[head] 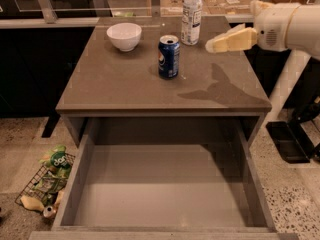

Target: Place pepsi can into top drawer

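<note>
The pepsi can (pixel 169 57) stands upright on the grey-brown cabinet top (pixel 120 84), near the middle. The top drawer (pixel 160 184) is pulled wide open below the cabinet front, and nothing lies in it. My gripper (pixel 214 45) with cream fingers reaches in from the right on a white arm (pixel 285 24), above the cabinet top. It is to the right of the can and apart from it, holding nothing.
A white bowl (pixel 124 36) sits at the back left of the cabinet top. A clear plastic bottle (pixel 191 17) stands behind the can. A wire basket (pixel 47 184) of snack packs lies on the floor at the left. A dark robot base (pixel 295 134) is at the right.
</note>
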Motion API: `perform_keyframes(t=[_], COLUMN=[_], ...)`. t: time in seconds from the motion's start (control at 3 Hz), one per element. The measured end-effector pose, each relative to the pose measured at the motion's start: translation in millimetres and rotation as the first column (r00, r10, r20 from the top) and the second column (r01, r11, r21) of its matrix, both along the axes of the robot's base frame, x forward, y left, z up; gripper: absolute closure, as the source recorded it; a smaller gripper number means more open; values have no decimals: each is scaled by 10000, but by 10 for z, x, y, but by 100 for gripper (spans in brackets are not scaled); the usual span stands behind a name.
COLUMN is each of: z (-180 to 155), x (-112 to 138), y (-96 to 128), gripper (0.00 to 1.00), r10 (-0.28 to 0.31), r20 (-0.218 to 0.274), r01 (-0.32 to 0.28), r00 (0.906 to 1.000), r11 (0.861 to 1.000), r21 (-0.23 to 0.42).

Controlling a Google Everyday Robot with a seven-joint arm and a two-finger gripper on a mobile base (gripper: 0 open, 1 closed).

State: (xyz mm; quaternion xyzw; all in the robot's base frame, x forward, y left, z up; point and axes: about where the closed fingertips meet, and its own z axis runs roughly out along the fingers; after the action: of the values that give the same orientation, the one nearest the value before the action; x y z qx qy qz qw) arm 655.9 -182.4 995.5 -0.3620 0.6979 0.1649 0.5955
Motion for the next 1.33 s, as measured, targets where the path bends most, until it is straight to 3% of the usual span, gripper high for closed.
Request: perform_keyframes(t=[0.67, 1.33], z=[-714, -1099], x=[212, 435], y=[407, 820], gripper=[0, 0], r10=[103, 529], r20=[-577, -817], r01=[-4, -268], r00=[9983, 9953], r11=[9857, 9560], r21=[1682, 2922])
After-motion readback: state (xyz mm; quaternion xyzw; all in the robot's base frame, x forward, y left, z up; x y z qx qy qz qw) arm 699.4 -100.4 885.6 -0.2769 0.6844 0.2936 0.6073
